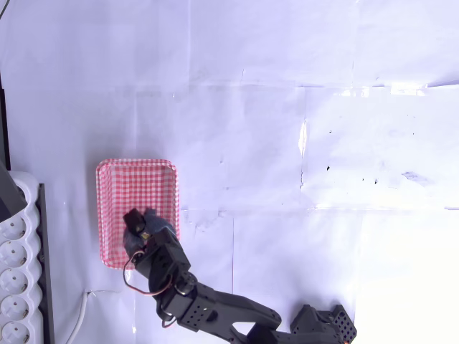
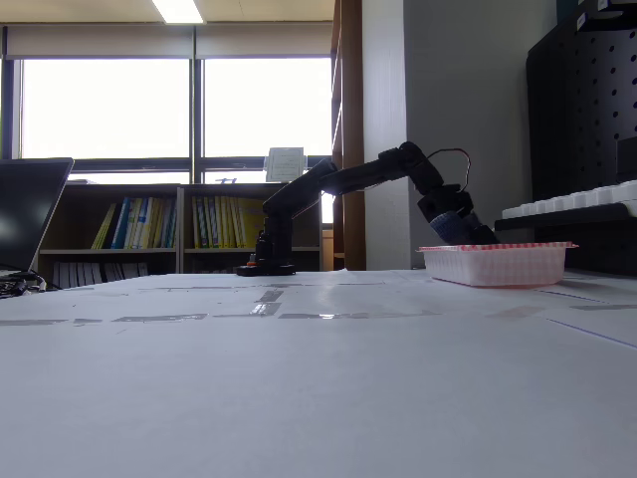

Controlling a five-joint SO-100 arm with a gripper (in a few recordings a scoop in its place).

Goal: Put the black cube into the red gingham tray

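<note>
In the fixed view the white desk (image 2: 299, 378) spreads across the foreground, with strips of shiny tape running over its paper cover. Farther back on the right sits the red gingham tray (image 2: 496, 265), its pale side wall and thin red rim seen edge on. The black arm (image 2: 348, 179) stands on its base near the middle of the desk's far side and reaches right, bending down so that the tool (image 2: 476, 231) dips behind the tray's rim. Beyond the tray a white power strip (image 2: 572, 204) lies beside a black pegboard (image 2: 582, 110). At the left edge stands a laptop (image 2: 30, 214); farthest back are a low shelf of books (image 2: 189, 224) and bright windows (image 2: 179, 110).

From the overhead view the arm (image 1: 215, 308) comes in from the bottom edge and angles up and left over the tray (image 1: 115, 186), which lies at the left of the desk (image 1: 323, 107) with the power strip (image 1: 18, 272) just to its left. The tool (image 1: 136, 231) hangs over the lower part of the tray. A small dark block shape, seemingly the black cube (image 1: 133, 218), shows at the tip, inside the tray's outline. It merges with the dark fingers, so I cannot tell whether the tool is clenched on it or released, nor whether the cube touches the tray floor.
</note>
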